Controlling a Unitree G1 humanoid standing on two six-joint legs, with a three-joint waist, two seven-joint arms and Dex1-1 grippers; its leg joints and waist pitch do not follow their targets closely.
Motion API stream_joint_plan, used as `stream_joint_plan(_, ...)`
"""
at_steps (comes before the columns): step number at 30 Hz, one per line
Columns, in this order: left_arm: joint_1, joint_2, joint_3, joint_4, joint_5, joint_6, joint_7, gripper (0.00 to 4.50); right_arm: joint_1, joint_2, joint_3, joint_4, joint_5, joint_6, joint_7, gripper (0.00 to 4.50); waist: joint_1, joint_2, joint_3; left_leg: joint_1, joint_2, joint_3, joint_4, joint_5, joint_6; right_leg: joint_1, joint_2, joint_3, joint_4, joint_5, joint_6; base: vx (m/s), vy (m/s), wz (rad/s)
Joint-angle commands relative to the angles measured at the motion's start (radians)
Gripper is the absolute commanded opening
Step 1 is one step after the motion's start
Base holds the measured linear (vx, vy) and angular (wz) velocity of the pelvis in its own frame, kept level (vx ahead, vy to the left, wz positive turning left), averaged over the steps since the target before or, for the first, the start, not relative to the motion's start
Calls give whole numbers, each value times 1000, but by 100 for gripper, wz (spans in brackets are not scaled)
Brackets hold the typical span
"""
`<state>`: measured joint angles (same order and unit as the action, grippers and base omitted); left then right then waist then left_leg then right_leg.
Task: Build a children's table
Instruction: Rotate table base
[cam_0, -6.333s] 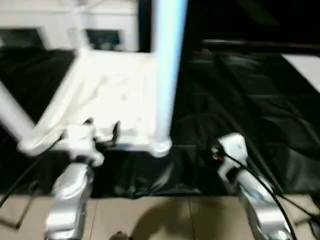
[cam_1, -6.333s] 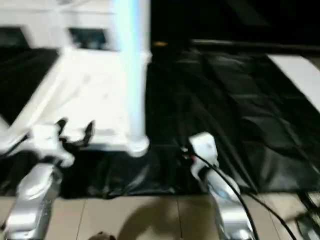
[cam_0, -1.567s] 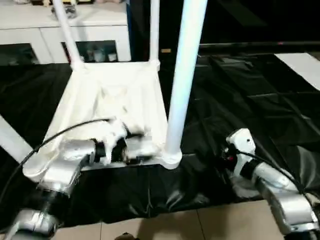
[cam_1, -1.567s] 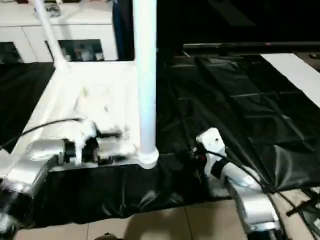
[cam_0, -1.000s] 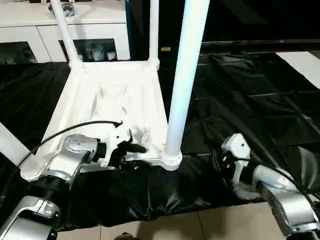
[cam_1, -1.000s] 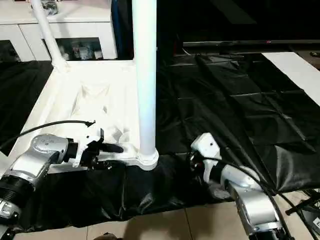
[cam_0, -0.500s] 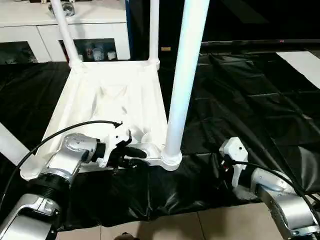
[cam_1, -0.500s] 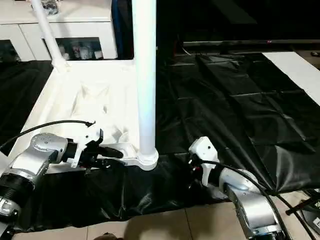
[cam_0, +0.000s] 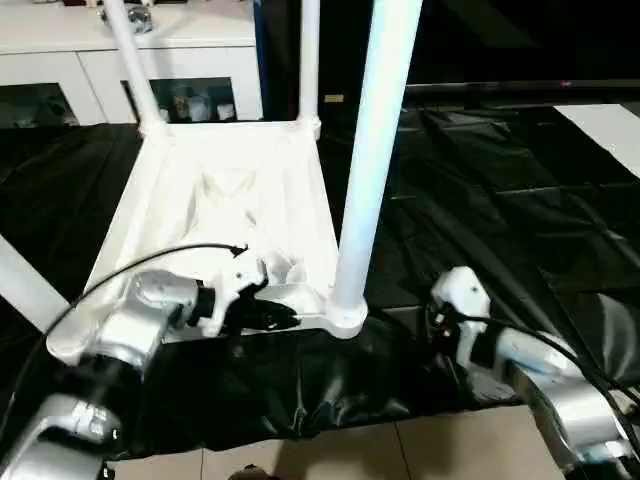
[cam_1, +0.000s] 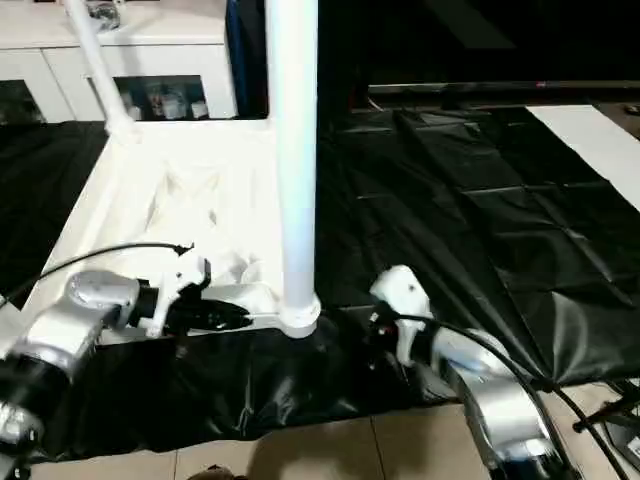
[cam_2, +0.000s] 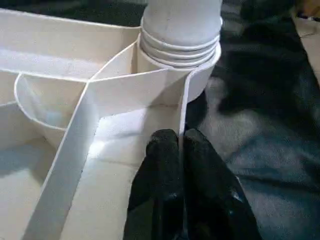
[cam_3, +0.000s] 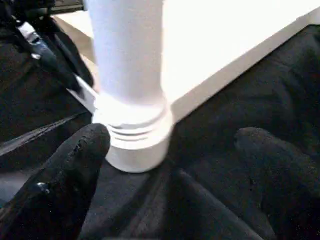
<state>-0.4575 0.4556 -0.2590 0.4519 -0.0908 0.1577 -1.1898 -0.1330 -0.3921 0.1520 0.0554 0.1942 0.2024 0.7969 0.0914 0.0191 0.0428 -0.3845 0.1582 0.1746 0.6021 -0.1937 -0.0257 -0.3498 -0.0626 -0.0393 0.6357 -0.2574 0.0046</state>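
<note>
The children's table (cam_0: 230, 200) lies upside down on a black sheet, ribbed underside up, with white legs standing in its corner sockets. The nearest leg (cam_0: 370, 150) rises from the front right socket (cam_0: 345, 316). My left gripper (cam_2: 180, 142) is shut on the thin front rim of the tabletop, just beside that socket; its black fingers (cam_0: 272, 315) pinch the wall between them. My right gripper (cam_3: 172, 142) is open wide, low over the sheet to the right of the same socket, with the leg's base (cam_3: 132, 125) straight ahead of its spread fingers and untouched.
The black sheet (cam_0: 500, 200) covers the floor under and to the right of the table. A white glass-door cabinet (cam_0: 60, 60) stands behind. Beige tiles (cam_0: 350, 450) run along the near edge. A white panel (cam_0: 610, 125) lies at the far right.
My left gripper's fingers have closed onto the tabletop's front rim. My right arm has edged a little towards the front right leg, still open.
</note>
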Motion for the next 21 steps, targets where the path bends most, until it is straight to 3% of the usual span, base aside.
stream_joint_plan(1,38,-28,9,-35,-3,37,69,1,-40,6,12,27,-3,-16,19,450,2,-17,-47,20,86,-32,-87,-175,40,19,-105,48,-78,-39,-258,0,0,0)
stream_joint_plan(2,38,-28,9,-35,-3,37,69,1,-40,6,12,27,-3,-16,19,450,1,-14,-46,15,83,-33,-86,-152,50,20,-105,46,-77,-30,-255,0,0,0)
stream_joint_plan(4,56,-43,3,-62,8,41,105,1,-91,15,36,87,-51,-39,3,450,-2,-19,-48,16,81,-30,-82,-122,62,20,-102,45,-76,-8,-256,0,0,0)
stream_joint_plan(9,65,-49,0,-89,0,51,108,1,-157,34,60,173,-86,-71,-2,450,2,-17,-53,19,81,-28,-75,-69,83,16,-98,43,-66,53,-260,0,0,0)
stream_joint_plan(11,70,-46,-4,-102,-1,57,98,1,-185,44,67,210,-90,-88,4,450,0,-17,-53,19,80,-26,-73,-68,89,16,-98,43,-66,71,-264,0,0,0)
stream_joint_plan(12,72,-44,-6,-107,-1,58,91,1,-202,49,71,230,-92,-95,10,450,0,-22,-53,18,80,-25,-74,-65,94,17,-97,42,-66,76,-265,0,0,0)
stream_joint_plan(14,74,-41,-6,-117,-2,63,84,1,-227,55,79,264,-98,-109,21,450,0,-17,-52,20,80,-25,-74,-79,91,15,-98,43,-66,60,-267,0,0,0)
stream_joint_plan(21,67,-27,-9,-120,1,72,65,0,-286,72,99,363,-111,-159,67,396,0,-19,-54,18,79,-24,-70,-52,100,18,-96,43,-60,120,-275,0,0,0)
